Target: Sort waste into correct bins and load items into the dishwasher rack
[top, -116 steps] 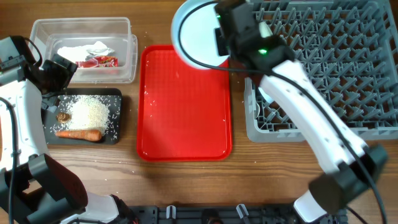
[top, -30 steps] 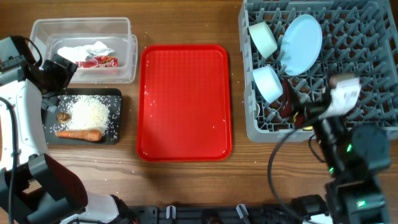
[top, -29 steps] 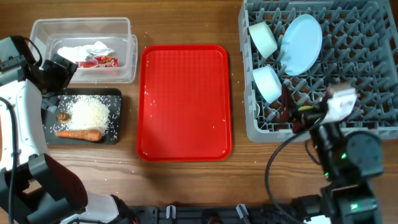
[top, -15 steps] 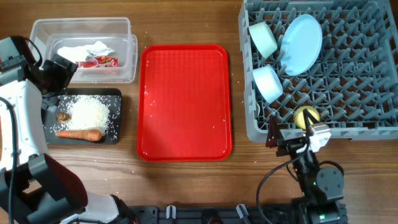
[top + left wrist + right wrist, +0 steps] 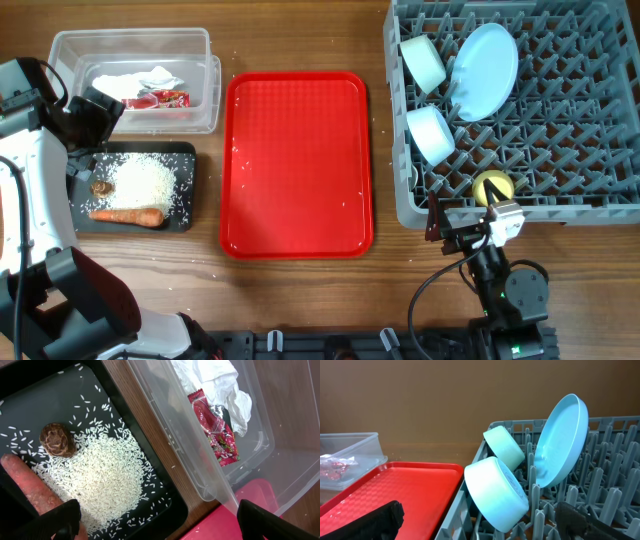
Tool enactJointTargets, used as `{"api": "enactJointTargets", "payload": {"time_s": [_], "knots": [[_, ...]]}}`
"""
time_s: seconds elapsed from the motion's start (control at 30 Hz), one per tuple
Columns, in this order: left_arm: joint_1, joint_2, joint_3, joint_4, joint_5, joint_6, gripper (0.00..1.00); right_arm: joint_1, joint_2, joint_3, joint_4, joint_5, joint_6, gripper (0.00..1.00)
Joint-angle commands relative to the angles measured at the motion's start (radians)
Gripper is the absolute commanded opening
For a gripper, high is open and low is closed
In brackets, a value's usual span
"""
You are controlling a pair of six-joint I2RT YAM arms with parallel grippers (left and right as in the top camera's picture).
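Right gripper (image 5: 478, 512): fingers spread wide, nothing between them; it hovers well above the table's near edge, just in front of the dishwasher rack (image 5: 570, 150) and facing it.
Left gripper (image 5: 160, 512): fingers spread wide and empty, hanging over the spot where the black tray (image 5: 186, 222) meets the clear tub (image 5: 130, 38).
Light blue plate (image 5: 485, 72): stands on edge between the pegs in the rack's far left part, leaning slightly.
Pale green bowl (image 5: 422, 63): tipped on its side in the rack, just left of the plate.
Light blue bowl (image 5: 432, 133): tipped on its side in the rack, just in front of the green bowl.
Yellow cup (image 5: 492, 186): in the rack near its front wall, close to the right gripper.
Carrot (image 5: 127, 214): lies along the front of the black tray.
Rice (image 5: 145, 182): a loose heap in the middle of the black tray.
Brown lump (image 5: 100, 187): at the left edge of the rice, just behind the carrot.
Tissue (image 5: 140, 80): crumpled inside the clear tub.
Red wrapper (image 5: 160, 98): in the tub, touching the tissue.
Red tray (image 5: 295, 165): flat on the table (image 5: 300, 290) between the bins and the rack.
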Motion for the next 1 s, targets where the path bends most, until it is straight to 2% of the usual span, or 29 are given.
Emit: {"api": "enactJointTargets", "payload": {"time_s": [0.0,0.17,0.27,0.4,0.47,0.53,0.6,0.7,0.8,0.97], "knots": [[0.003,0.005,0.002,-0.001,-0.010,-0.006,1.00,-0.001,-0.009,-0.001,0.003,-0.016,-0.020,1.00],[0.003,0.005,0.002,-0.001,-0.010,-0.006,1.00,-0.001,-0.009,-0.001,0.003,-0.016,-0.020,1.00],[0.005,-0.006,0.002,-0.002,-0.059,-0.005,1.00,-0.001,-0.009,-0.001,0.003,-0.016,-0.020,1.00],[-0.008,-0.106,0.002,-0.005,-0.066,0.003,1.00,-0.001,-0.009,-0.001,0.003,-0.016,-0.020,1.00],[-0.029,-0.177,-0.003,0.032,-0.065,0.058,1.00,-0.001,-0.009,-0.001,0.003,-0.016,-0.020,1.00],[-0.097,-0.316,-0.042,0.119,-0.065,0.235,1.00,-0.001,-0.009,-0.001,0.003,-0.016,-0.020,1.00],[-0.180,-0.489,-0.131,0.206,-0.065,0.366,1.00,-0.001,-0.009,-0.001,0.003,-0.016,-0.020,1.00],[-0.250,-0.697,-0.293,0.315,-0.066,0.378,1.00,-0.001,-0.009,-0.001,0.003,-0.016,-0.020,1.00],[-0.315,-0.974,-0.572,0.492,-0.066,0.396,1.00,-0.001,-0.009,-0.001,0.003,-0.016,-0.020,1.00],[-0.359,-1.283,-0.948,0.686,-0.053,0.396,1.00,-0.001,-0.009,-0.001,0.003,-0.016,-0.020,1.00]]}}
